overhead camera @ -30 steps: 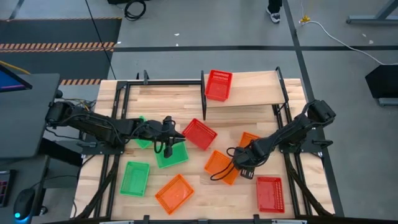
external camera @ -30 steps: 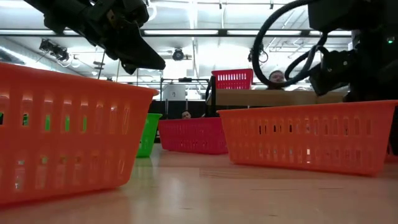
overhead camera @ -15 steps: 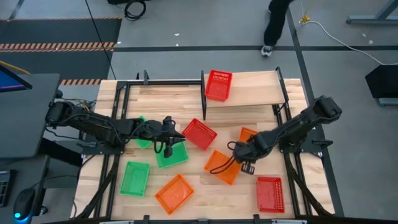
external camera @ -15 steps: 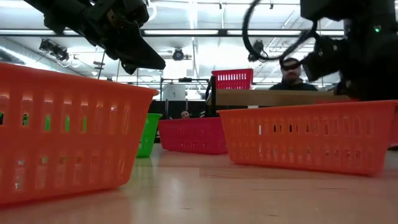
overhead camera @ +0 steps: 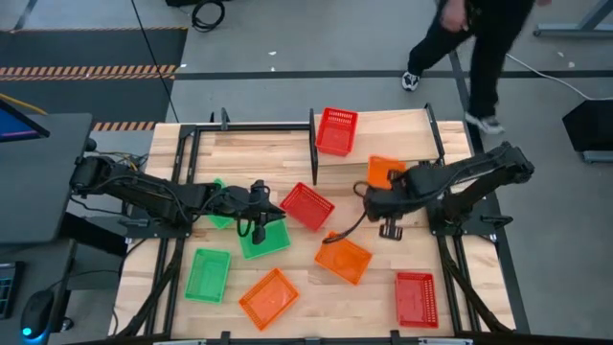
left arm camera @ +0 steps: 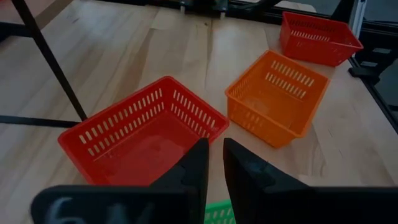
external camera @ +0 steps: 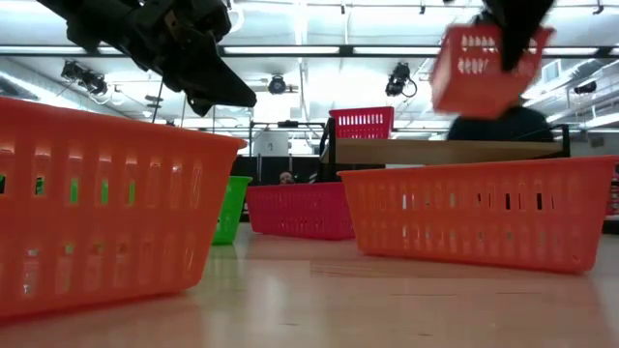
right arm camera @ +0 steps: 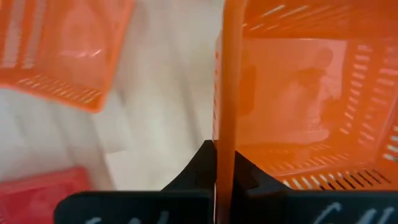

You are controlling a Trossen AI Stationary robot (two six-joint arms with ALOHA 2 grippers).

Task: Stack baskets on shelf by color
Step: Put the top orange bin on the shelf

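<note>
The right gripper (overhead camera: 374, 198) has its fingers pinched narrow on one wall of an orange basket (overhead camera: 385, 172), which hangs tilted in the air beyond the fingertips, near the shelf (overhead camera: 393, 134) where a red basket (overhead camera: 336, 130) sits. The left gripper (overhead camera: 276, 208) hangs above a green basket (overhead camera: 261, 238), its fingers nearly together on nothing, a second red basket (left arm camera: 144, 134) just past their tips.

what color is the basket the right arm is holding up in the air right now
Orange. The right end effector grips the lifted basket by its wall, clearest in the right wrist view.
</note>
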